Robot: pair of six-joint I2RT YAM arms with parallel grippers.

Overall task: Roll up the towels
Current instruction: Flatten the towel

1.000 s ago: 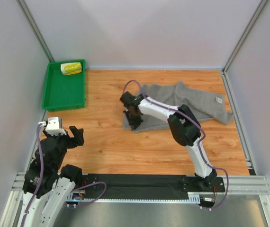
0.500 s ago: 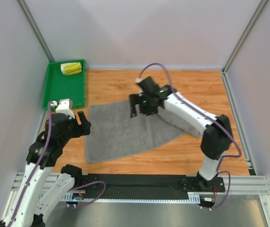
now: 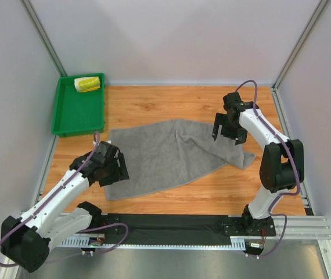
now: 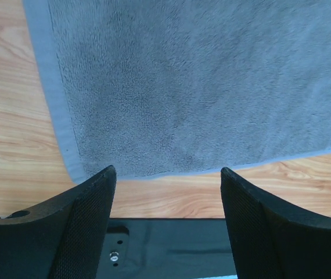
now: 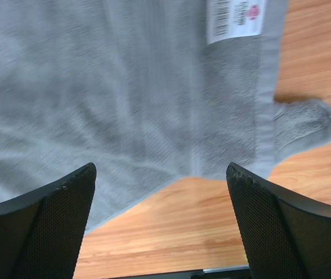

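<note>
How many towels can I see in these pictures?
2. The grey towel lies spread on the wooden table; the small yellow-white towel sits at the far end of the green tray. None seems hidden.

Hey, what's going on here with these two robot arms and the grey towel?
The two arms are working on rolling towels. The grey towel lies spread on the wooden table, its right end rumpled. The left gripper hovers open over the towel's near-left corner, and the right gripper hovers open over the right end by the label; neither holds anything. The small yellow-green towel sits in the green tray, apparently already rolled.
</note>
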